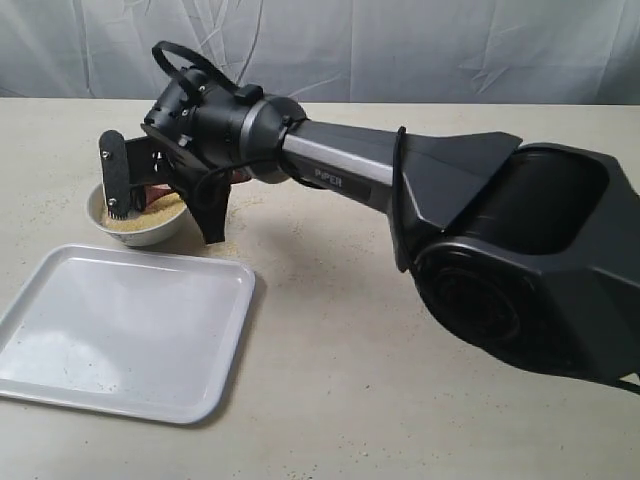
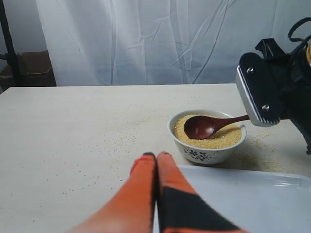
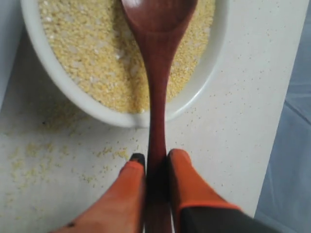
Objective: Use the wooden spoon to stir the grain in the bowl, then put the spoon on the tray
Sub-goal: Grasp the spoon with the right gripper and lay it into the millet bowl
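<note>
Grain, fine and yellowish, fills the small white bowl nearly to its rim. The head of the wooden spoon rests on the grain, hollow side up. Its slim handle rises over the bowl's rim and away from it.

The right gripper holds that handle. Its two orange fingers are clamped on either side of the dark wood, just outside the bowl.

In the exterior view the bowl stands at about 12 o'clock from the middle of the tray, just beyond the tray's far edge and apart from it. The tray is flat and white, with only a few specks on it. The right arm reaches in from about 4 o'clock and ends over the bowl's 2 o'clock side.

Loose grains lie scattered on the table at the bowl's 3 o'clock.

The left gripper has its fingers pressed together with nothing between them. It is well above the table near the tray's rim and points toward the bowl.

A pale curtain hangs along the table's 12 o'clock edge.
</note>
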